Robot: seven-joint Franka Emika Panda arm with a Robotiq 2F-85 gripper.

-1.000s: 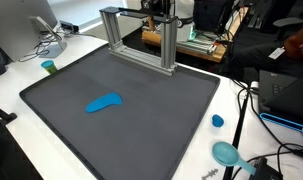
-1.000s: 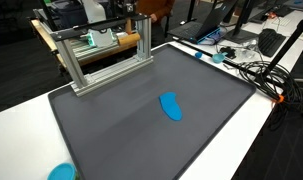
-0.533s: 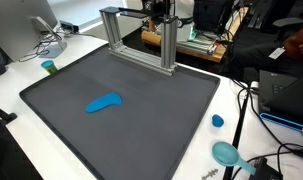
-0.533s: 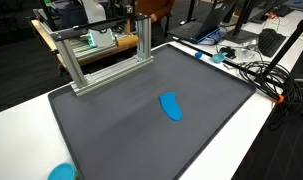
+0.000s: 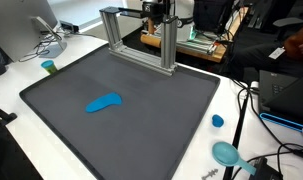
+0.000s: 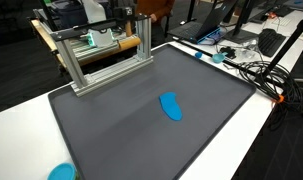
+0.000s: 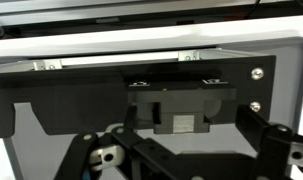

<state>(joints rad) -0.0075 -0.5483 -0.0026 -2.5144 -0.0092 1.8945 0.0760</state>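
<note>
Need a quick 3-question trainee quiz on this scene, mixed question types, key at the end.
1. True or false: the flat blue object lies on the dark mat.
2. Where does the aluminium frame stand? A) along one edge of the dark mat; B) in the middle of the dark mat; C) on the floor beside the table.
3. Short answer: which thing is the gripper nearest to?

Key: 1 true. 2 A. 3 the aluminium frame; the gripper is up by its top bar, far from the flat blue object.
</note>
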